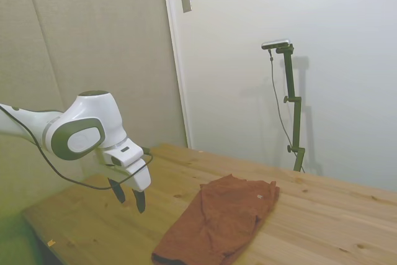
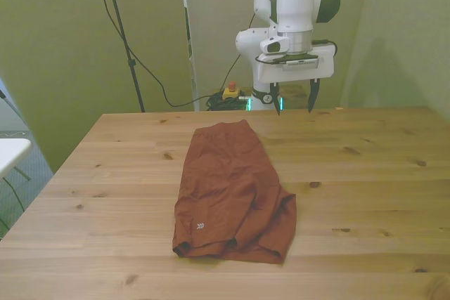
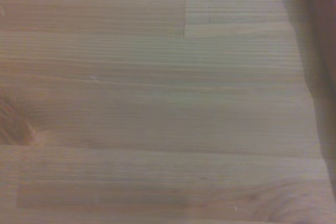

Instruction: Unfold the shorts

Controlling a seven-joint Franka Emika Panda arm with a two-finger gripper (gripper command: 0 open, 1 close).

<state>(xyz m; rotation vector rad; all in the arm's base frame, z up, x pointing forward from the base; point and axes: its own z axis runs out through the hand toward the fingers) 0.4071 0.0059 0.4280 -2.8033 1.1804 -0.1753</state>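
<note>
Shorts first, since you will place everything else off them: in your side view they lie flat on the wooden table, rust-red, folded over on themselves into a long narrow shape, one end at the table's near edge and the other reaching toward the middle of the boards. A small pale mark shows near that far end. The gripper hangs above the table, well apart from the shorts on the arm's side, fingers pointing down with a clear gap between them and nothing held. Moving to your front view, the shorts sit near the middle of the table, waist end toward the robot, the doubled-up leg end nearer the camera, where one layer bulges out to the front view's right; a small pale logo shows at the corner on the front view's left. The gripper hovers beyond the shorts' waist end, off toward the front view's right, above the table's far edge, spread wide and empty. Your wrist view gives mostly blurred table planks; a dark reddish band along one edge may be the shorts, but you cannot tell for sure.
</note>
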